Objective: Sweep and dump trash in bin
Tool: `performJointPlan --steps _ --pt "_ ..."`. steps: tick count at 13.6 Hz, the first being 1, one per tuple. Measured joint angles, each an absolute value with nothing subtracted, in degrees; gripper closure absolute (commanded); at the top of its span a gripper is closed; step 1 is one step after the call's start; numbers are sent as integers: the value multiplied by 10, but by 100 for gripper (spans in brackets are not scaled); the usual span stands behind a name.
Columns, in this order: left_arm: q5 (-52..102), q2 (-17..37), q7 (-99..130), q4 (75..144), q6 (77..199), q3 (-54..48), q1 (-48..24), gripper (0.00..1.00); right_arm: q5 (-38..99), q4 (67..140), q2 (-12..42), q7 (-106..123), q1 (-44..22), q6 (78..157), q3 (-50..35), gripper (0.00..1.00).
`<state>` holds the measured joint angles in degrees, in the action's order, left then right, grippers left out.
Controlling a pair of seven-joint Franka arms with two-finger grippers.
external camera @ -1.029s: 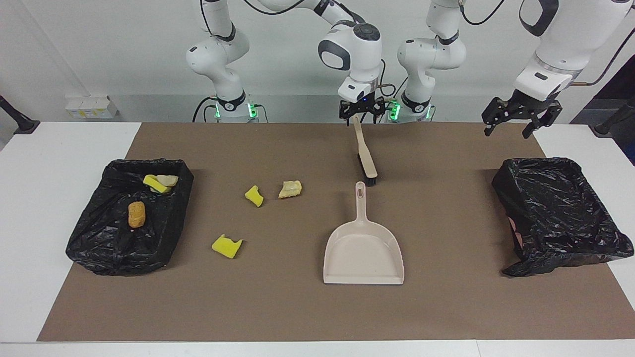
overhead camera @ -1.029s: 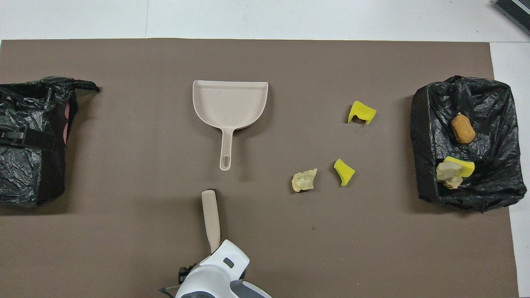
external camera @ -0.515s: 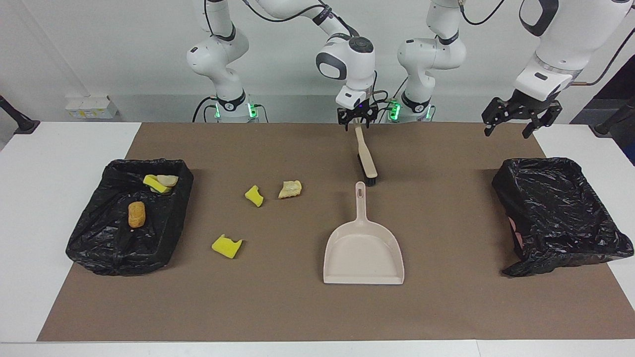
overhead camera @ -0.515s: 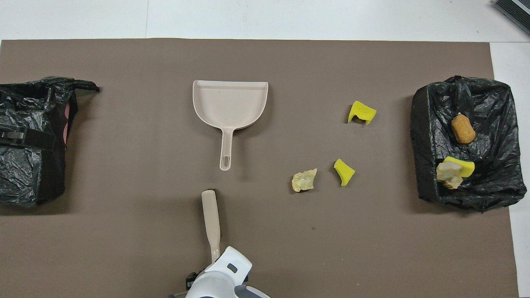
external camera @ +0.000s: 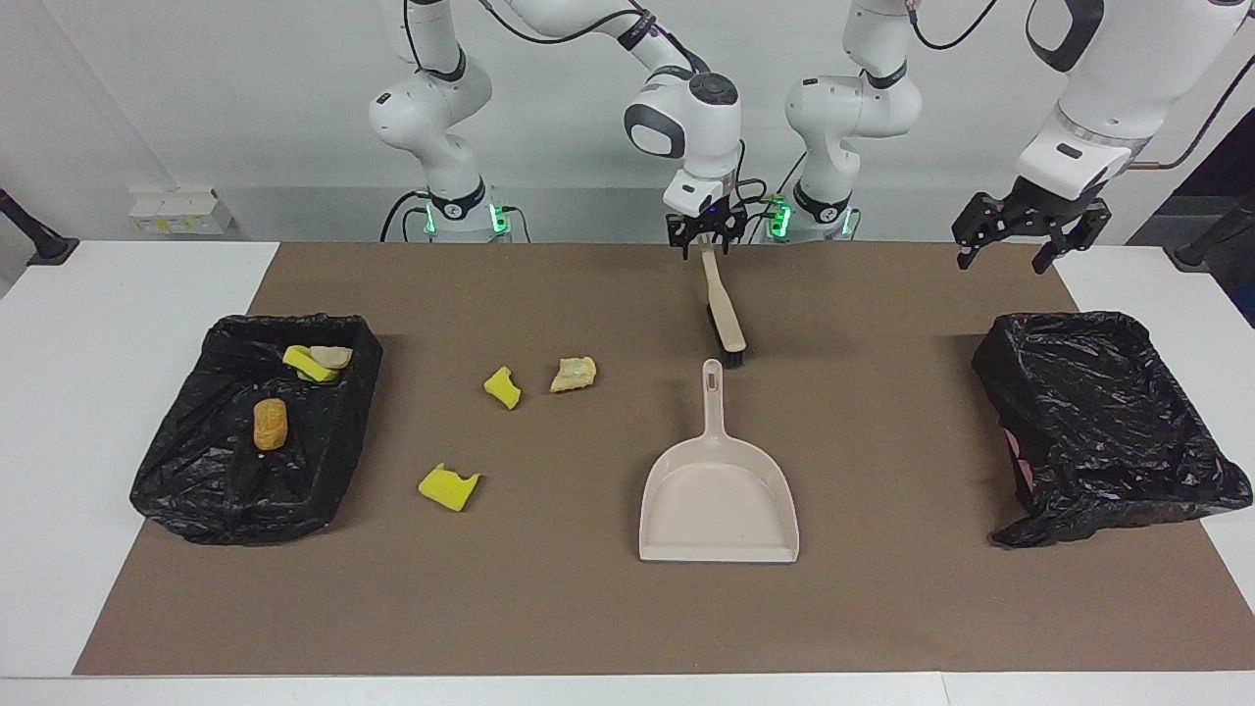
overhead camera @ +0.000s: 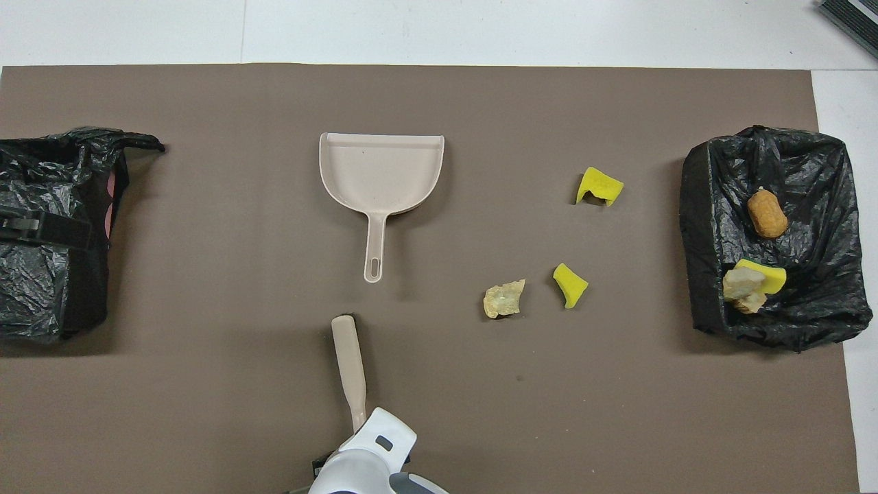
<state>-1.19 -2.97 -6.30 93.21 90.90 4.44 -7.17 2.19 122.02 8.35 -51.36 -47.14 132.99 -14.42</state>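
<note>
Three pieces of trash lie loose on the brown mat: a yellow chunk (external camera: 502, 387), a tan lump (external camera: 574, 374) beside it, and another yellow chunk (external camera: 448, 487) farther from the robots. The beige brush (external camera: 724, 309) lies on the mat, its black bristles toward the dustpan (external camera: 719, 495). My right gripper (external camera: 704, 245) is down at the handle's end, shut on the brush. My left gripper (external camera: 1002, 257) hangs open and holds nothing, above the mat's corner near the black-lined bin (external camera: 1098, 412) at the left arm's end.
A second black-lined bin (external camera: 196, 490) at the right arm's end holds an orange lump (external camera: 270, 424) and a yellow and a tan scrap (external camera: 314, 361). The dustpan's handle (overhead camera: 374, 254) points at the brush tip (overhead camera: 343, 326).
My right gripper has come down a little onto the end of the brush handle and closed on it. The brush, dustpan, trash and left arm have not moved.
</note>
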Motion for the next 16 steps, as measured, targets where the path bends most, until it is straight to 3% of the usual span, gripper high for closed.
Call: performJointPlan --steps 8,13,16 --pt "-12 -30 -63 932 909 44 -72 0 22 1215 74 -520 -470 1325 -141 100" --pt "-12 -30 -63 932 909 44 -72 0 22 1211 -11 -526 -442 1202 -137 100" --pt "-12 -30 -63 932 909 44 -72 0 22 1211 -39 -526 -428 1180 -136 100"
